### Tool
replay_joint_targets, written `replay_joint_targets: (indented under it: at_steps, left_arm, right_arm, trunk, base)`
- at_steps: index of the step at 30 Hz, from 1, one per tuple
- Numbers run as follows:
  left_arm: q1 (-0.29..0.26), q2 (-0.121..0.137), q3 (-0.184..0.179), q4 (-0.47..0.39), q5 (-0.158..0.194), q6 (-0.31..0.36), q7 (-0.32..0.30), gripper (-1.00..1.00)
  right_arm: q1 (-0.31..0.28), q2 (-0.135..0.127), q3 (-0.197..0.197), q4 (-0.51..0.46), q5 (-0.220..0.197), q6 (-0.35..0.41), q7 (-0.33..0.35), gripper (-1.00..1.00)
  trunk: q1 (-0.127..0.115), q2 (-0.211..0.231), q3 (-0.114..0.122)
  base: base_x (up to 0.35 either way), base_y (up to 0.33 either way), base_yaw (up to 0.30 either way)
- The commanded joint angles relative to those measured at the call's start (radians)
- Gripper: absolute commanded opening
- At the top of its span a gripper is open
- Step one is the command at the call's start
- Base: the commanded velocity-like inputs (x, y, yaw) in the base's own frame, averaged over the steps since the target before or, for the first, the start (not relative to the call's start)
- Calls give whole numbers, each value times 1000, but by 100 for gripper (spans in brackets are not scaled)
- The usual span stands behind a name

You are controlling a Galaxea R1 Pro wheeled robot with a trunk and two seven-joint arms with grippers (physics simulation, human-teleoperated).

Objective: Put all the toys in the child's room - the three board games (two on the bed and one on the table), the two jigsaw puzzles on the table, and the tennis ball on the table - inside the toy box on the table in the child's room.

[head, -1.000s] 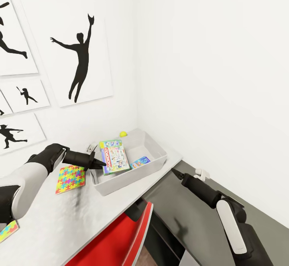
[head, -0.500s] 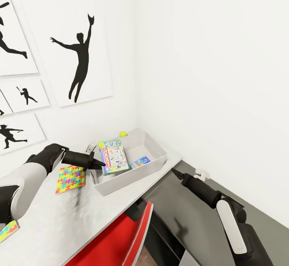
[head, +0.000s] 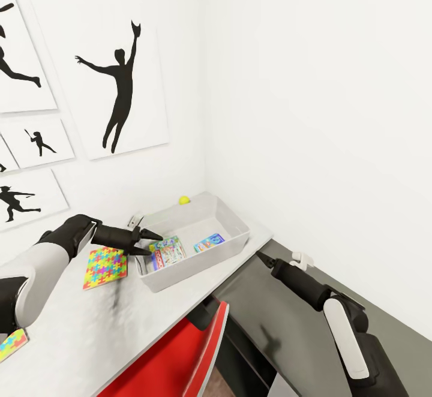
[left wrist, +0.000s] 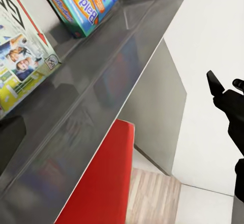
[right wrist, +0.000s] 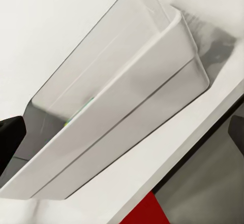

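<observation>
item: green-edged board game [head: 167, 250], a second ago held high over the toy box [head: 237, 236] in my left claw [head: 146, 242]; now dropped flat inside, beside the small blue game [head: 209, 242]. left claw open, empty, over the near rim. right claw [head: 261, 257] idle beyond the tabletop [head: 90, 325], state unreadable. outstanding: jigsaw puzzle [head: 105, 267], tennis ball [head: 184, 200].

Child's room corner, simulated home.
White walls with black sports-silhouette posters [head: 117, 88], pale desk surface [head: 90, 331] in the corner carrying a grey toy box [head: 198, 259] with two colourful board games [head: 168, 250] inside, a jigsaw puzzle [head: 106, 267] flat beside the box, a tennis ball [head: 184, 200] near the wall, red chair [head: 174, 358] tucked under, low dark grey shelf unit [head: 282, 325] alongside.
</observation>
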Motion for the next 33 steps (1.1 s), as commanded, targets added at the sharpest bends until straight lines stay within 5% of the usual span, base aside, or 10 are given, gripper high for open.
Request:
replay_joint_targets:
  at_steps: [1,8,14,20,23,33]
  left_arm:
    - [-1,1,3,-1,-10,9,-8,100]
    - [-2,14,5,-6,-8,9,-8,100]
    - [-2,55,13,-25,0,9,-26,100]
    - [-2,92,17,-59,1,9,-137,100]
    - [-1,122,16,-90,0,9,-214,100]
    - [4,231,42,-239,14,9,-214,100]
  right_arm:
    - [-1,0,-2,-1,-1,6,3,100]
    - [-1,0,-1,-1,-2,6,3,100]
    - [-1,0,-1,-1,-4,5,4,100]
    - [-1,1,0,-1,-4,5,4,100]
    - [-1,1,0,-1,-4,5,4,100]
    - [-1,1,0,-1,-4,3,5,100]
  trunk:
    - [0,-1,-1]
    - [0,-1,-1]
    - [0,-1,-1]
    - [0,-1,-1]
    - [0,-1,-1]
    - [0,-1,-1]
  base:
    - [0,0,0]
    - [0,0,0]
    - [0,0,0]
    - [0,0,0]
    - [0,0,0]
    - [0,0,0]
